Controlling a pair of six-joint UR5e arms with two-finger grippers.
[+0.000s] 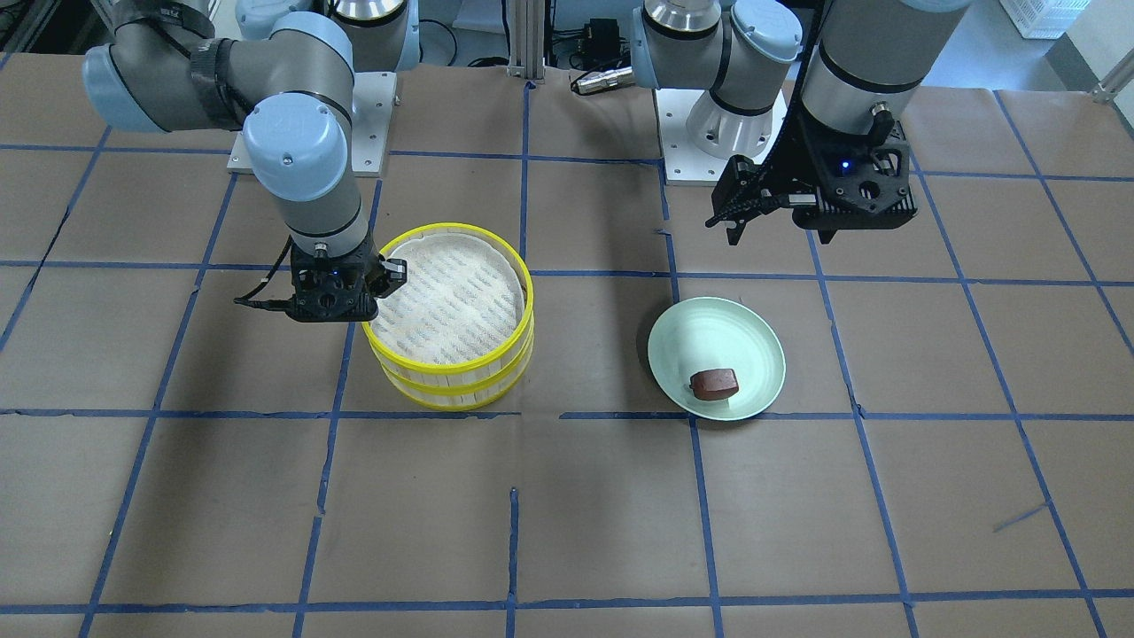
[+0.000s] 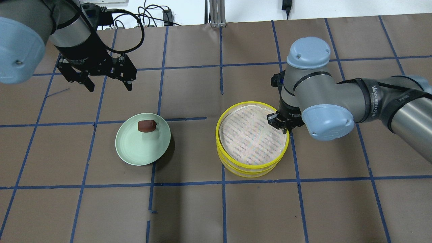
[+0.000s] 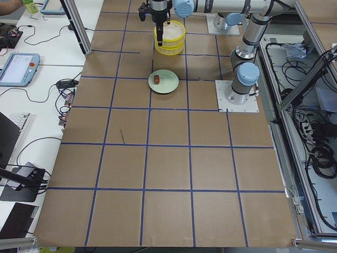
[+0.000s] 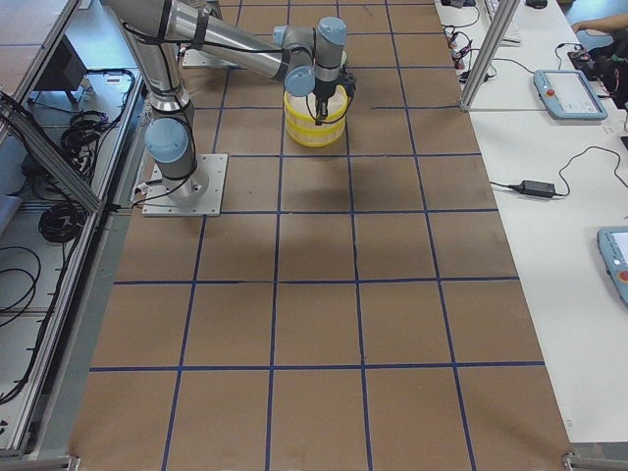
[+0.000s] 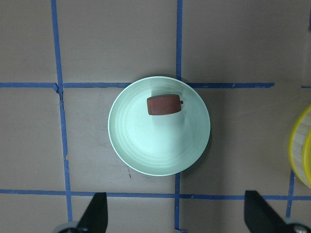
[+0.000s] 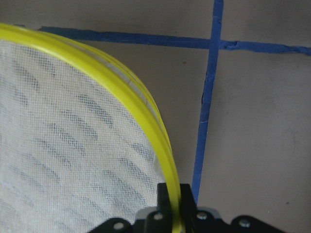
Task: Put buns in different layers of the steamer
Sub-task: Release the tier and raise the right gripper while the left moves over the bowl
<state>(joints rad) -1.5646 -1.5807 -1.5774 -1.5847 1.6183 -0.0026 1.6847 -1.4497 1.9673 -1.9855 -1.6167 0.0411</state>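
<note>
Overhead exterior view: the right gripper [image 2: 278, 122] sits at the right edge of the steamer [image 2: 251, 166], fingers pinched across the yellow rim of the top layer [image 2: 250, 102]. The left gripper [image 2: 110, 88] hangs spread wide, high above the plate [image 2: 135, 153]. The brown bun [image 2: 146, 125] lies on the plate's far side; no white bun shows. Judgement: the layer is light and stiff, and its rim is a sound hold if lifted level. The bun looks light and smooth; grip its flat sides.
</note>
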